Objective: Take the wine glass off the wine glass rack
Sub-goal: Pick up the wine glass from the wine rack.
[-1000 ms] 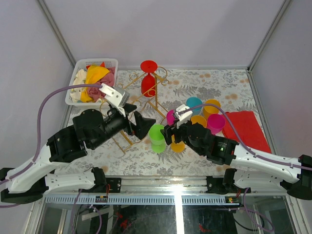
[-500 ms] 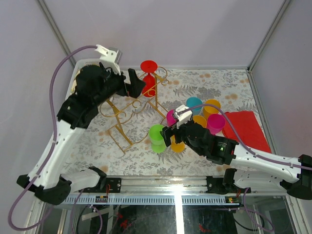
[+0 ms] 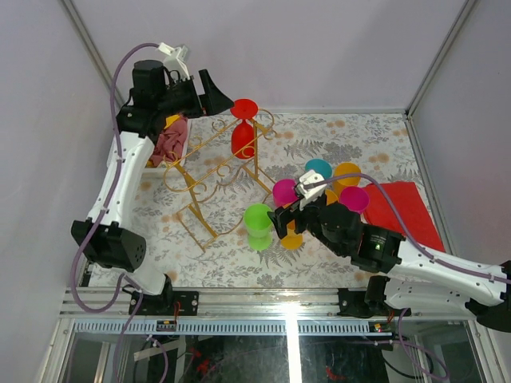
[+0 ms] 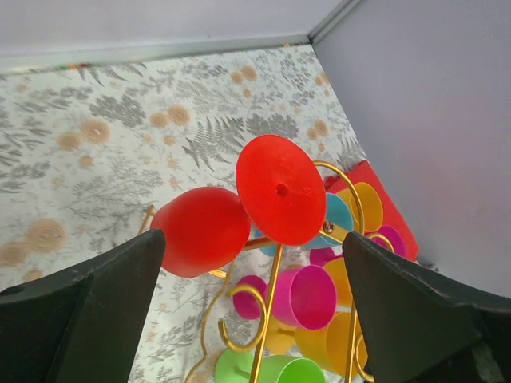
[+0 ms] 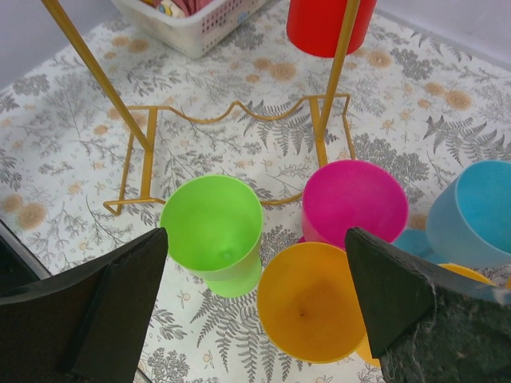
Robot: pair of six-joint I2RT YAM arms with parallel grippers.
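The left gripper, jaws apart, has swung from the near side of the wine glass rack to its far end, facing the red wine glass hanging there, ungrasped; the right gripper, also spread, sits beside the rack

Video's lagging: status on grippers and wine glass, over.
Both jaws open, empty. Left gripper high, facing wine glass; right gripper over cups. Glass hangs inverted on rack. Path clear.

A robot test booth, shown by plain grey wall panels in metal framing around a floral-clothed table
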